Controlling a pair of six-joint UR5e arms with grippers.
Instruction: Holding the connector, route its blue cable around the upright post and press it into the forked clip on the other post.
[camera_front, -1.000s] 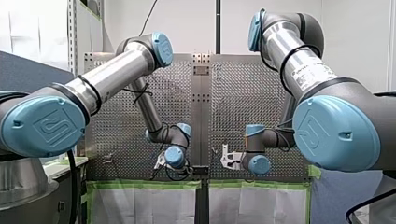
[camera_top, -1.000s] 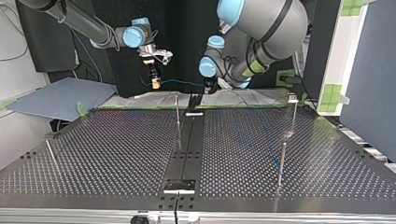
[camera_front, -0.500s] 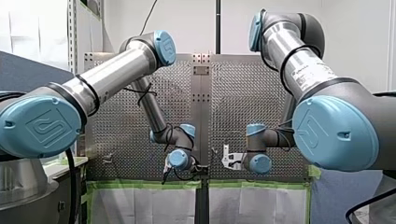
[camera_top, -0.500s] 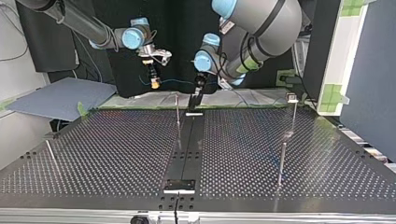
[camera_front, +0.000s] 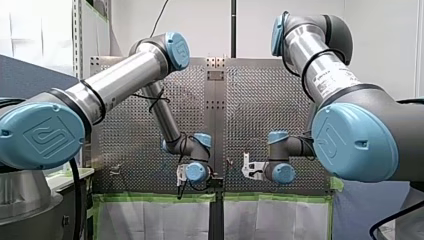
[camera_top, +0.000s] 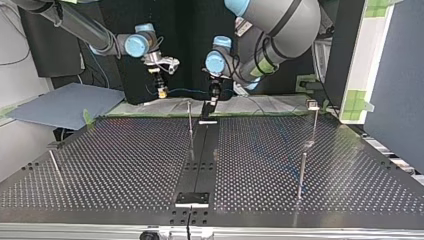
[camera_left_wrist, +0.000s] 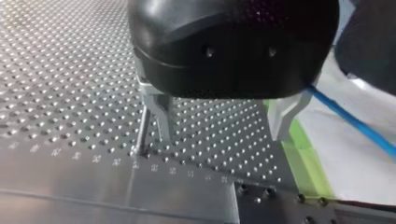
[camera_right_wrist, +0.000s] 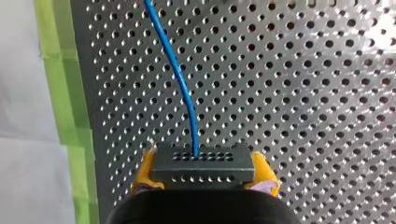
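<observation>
My right gripper (camera_right_wrist: 205, 179) has its yellow pads shut on a black connector (camera_right_wrist: 203, 165). A blue cable (camera_right_wrist: 180, 79) runs ahead from it over the perforated table. In the top view this gripper (camera_top: 161, 91) hangs above the table's far edge, left of a thin upright post (camera_top: 190, 125). The cable (camera_top: 187, 91) stretches from it toward my left gripper (camera_top: 212, 100). In the left wrist view my black left gripper (camera_left_wrist: 219, 128) stands open, its metal fingers (camera_left_wrist: 156, 114) empty. The post (camera_left_wrist: 142, 133) is beside one finger and the cable (camera_left_wrist: 350, 119) passes outside the other. A post with a small head (camera_top: 313, 107) stands at the top view's right.
Another plain post (camera_top: 301, 175) stands nearer the camera at the top view's right, and a leaning one (camera_top: 55, 165) at its left. A dark centre strip (camera_top: 200, 160) runs down the table. Green tape (camera_left_wrist: 303, 158) edges the table by white sheeting.
In the top view both grippers have shifted left. In the front view my left wrist has swung right and lower, closer to the table's middle.
</observation>
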